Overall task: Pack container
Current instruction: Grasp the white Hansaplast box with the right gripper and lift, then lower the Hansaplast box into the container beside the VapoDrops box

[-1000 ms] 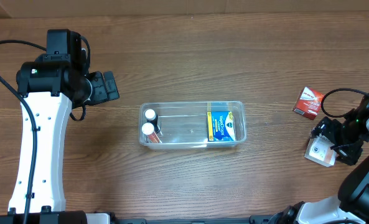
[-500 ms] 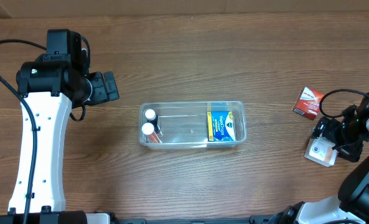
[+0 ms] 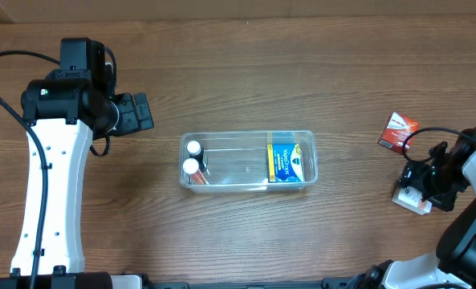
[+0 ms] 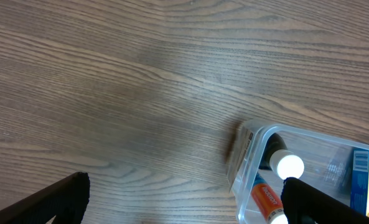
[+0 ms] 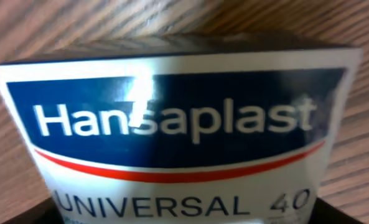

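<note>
The clear plastic container point(image 3: 248, 183) lies at the table's middle. It holds two white-capped bottles point(image 3: 193, 158) at its left end and a blue and yellow box point(image 3: 283, 160) at its right end. My right gripper point(image 3: 425, 183) is down over a white Hansaplast box point(image 3: 411, 203) at the far right. In the right wrist view the box point(image 5: 178, 124) fills the frame and sits between the wide-apart fingers point(image 5: 343, 214). My left gripper point(image 3: 144, 112) is open and empty, left of the container point(image 4: 249, 163).
A small red box point(image 3: 397, 132) lies at the right, just behind the Hansaplast box. The left arm's white body point(image 3: 51, 185) runs down the table's left side. Cables loop by both arms.
My right gripper has moved down onto the white Hansaplast box, now covering most of it. The left arm and the container have not moved.
</note>
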`<state>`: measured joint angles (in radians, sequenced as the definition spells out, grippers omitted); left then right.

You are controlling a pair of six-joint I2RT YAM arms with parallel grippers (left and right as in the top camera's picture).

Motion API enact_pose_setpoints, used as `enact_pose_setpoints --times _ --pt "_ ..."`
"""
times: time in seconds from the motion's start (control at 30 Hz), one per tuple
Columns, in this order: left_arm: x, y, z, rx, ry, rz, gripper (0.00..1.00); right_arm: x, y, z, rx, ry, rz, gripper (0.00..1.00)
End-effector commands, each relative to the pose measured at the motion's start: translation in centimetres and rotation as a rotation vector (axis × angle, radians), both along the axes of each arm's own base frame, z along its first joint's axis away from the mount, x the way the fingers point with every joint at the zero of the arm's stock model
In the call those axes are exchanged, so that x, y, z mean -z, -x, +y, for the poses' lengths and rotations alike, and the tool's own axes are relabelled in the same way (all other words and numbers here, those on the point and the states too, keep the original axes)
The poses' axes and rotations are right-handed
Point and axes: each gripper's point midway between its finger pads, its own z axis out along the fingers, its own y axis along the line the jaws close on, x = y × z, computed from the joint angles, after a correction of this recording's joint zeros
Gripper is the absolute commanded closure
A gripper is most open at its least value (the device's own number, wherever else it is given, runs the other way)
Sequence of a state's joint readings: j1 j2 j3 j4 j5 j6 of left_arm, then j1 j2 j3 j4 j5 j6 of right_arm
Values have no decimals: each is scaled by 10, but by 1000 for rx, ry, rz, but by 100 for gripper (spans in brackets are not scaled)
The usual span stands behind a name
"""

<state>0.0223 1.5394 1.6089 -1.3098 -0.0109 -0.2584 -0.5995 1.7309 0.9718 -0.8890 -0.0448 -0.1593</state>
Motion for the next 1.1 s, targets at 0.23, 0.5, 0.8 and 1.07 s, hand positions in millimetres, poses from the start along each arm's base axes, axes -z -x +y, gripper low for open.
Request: enact_pose_setpoints --times 0.23,0.5,0.8,1.07 --pt "1 2 0 9 0 5 0 -17 -27 -1 77 -28 -93 28" --pt "1 2 0 9 0 5 0 -153 -79 74 -138 3 -235 41" --pt "2 5 0 9 1 20 0 -234 -57 260 -428 -94 -353 43" --pt "3 7 0 9 1 28 0 -199 -65 386 -509 -135 -389 41"
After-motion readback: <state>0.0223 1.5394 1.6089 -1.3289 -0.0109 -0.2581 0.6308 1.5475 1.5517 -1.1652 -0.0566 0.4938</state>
